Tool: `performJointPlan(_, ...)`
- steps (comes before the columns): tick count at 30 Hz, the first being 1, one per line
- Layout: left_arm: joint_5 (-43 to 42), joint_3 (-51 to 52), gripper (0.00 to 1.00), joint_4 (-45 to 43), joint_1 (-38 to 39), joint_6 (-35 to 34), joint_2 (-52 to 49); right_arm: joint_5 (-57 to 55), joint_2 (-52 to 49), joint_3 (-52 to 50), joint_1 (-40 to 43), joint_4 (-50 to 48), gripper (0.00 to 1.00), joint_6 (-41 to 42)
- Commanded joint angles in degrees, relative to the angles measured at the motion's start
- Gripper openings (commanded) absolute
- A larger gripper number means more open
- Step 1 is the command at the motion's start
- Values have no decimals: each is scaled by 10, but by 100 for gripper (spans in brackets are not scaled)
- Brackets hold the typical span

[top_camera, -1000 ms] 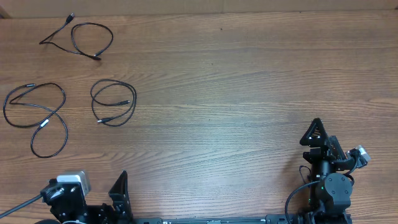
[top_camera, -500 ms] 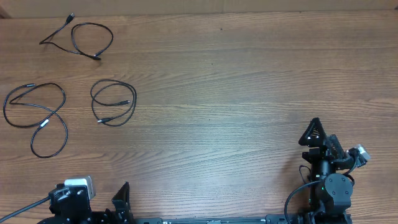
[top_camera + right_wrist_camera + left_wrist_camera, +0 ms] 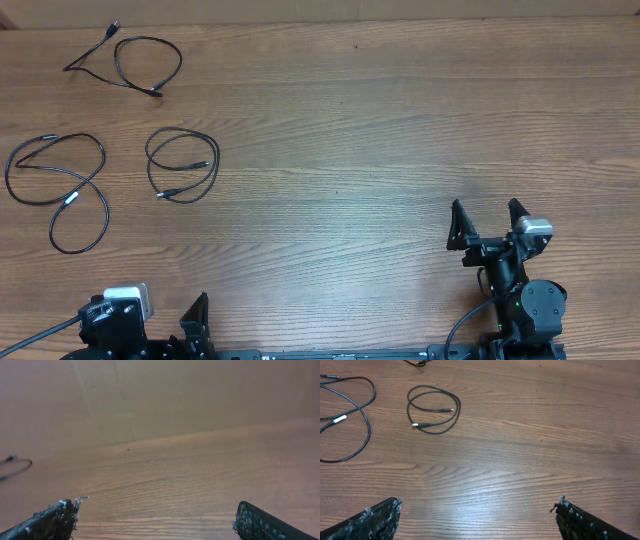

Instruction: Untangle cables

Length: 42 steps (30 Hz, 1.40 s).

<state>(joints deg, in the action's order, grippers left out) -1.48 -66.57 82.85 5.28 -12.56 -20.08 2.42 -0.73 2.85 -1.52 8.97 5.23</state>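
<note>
Three thin black cables lie apart on the left of the wooden table. One cable (image 3: pixel 125 62) is at the far left back. A long looping cable (image 3: pixel 62 190) lies at the left edge; it also shows in the left wrist view (image 3: pixel 350 415). A small coiled cable (image 3: pixel 183 165) lies beside it, also in the left wrist view (image 3: pixel 434 409). My left gripper (image 3: pixel 195 318) is at the front left edge, open and empty (image 3: pixel 477 510). My right gripper (image 3: pixel 487 220) is at the front right, open and empty (image 3: pixel 155 512), far from the cables.
The table's far edge runs along the top of the overhead view. A bit of cable (image 3: pixel 14 466) shows at the left edge of the right wrist view. Both arm bases sit at the front edge.
My right gripper has turned, its two fingers now showing apart and pointing up the table. My left arm drew back toward the front edge a second ago, then stayed still.
</note>
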Motion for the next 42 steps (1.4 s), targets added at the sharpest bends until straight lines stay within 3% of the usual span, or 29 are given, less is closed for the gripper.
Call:
performJointPlan(1, 4, -1, 99, 0, 5, -8, 3, 3, 6, -6, 2, -4, 100, -57)
performJointPlan(6, 4, -1, 100, 0, 5, -8, 3, -29, 6, -25, 2, -43, 100, -57)
performJointPlan(42, 4, -1, 100, 0, 4, -8, 3, -28, 6, -24, 1, -42, 100, -57)
